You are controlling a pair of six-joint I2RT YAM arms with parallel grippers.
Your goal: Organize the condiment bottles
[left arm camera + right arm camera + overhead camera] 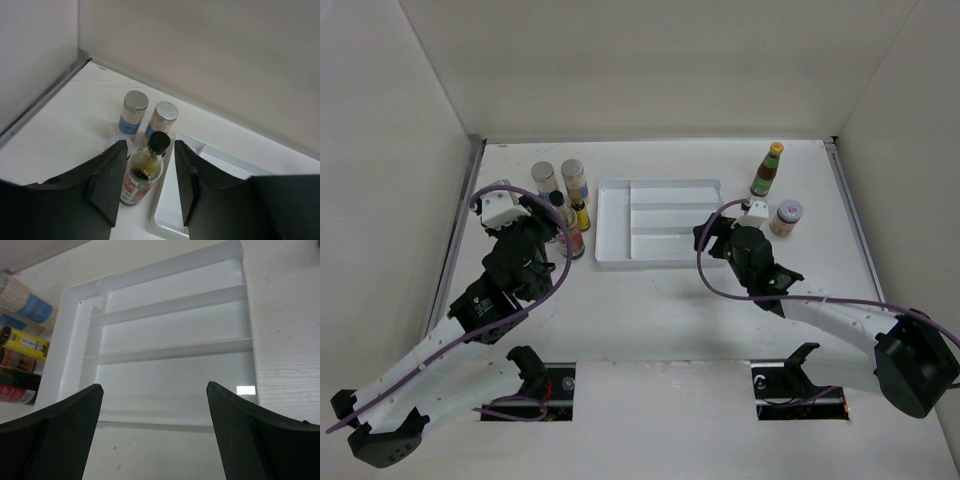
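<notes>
Overhead: shows the left gripper (563, 226) high above the table and left of the tall black-capped bottle (571, 237), just left of the white divided tray (660, 247), with two pale-lidded shakers (573, 176) behind it. Puts the right gripper (718, 236) at the tray's right side, well apart from that bottle, with the red sauce bottle (767, 170) and a short jar (786, 216) beyond.

Left wrist: finds the bottle upright, long axis vertical, well beyond the close-set fingers (107, 180). Touches neither finger, so is not pinched. Probably calls for opening and coming down to the bottle, then a straight lift, then rightward over the tray rim.

Right wrist: spread wide on nothing, facing the tray's bare compartments.
</notes>
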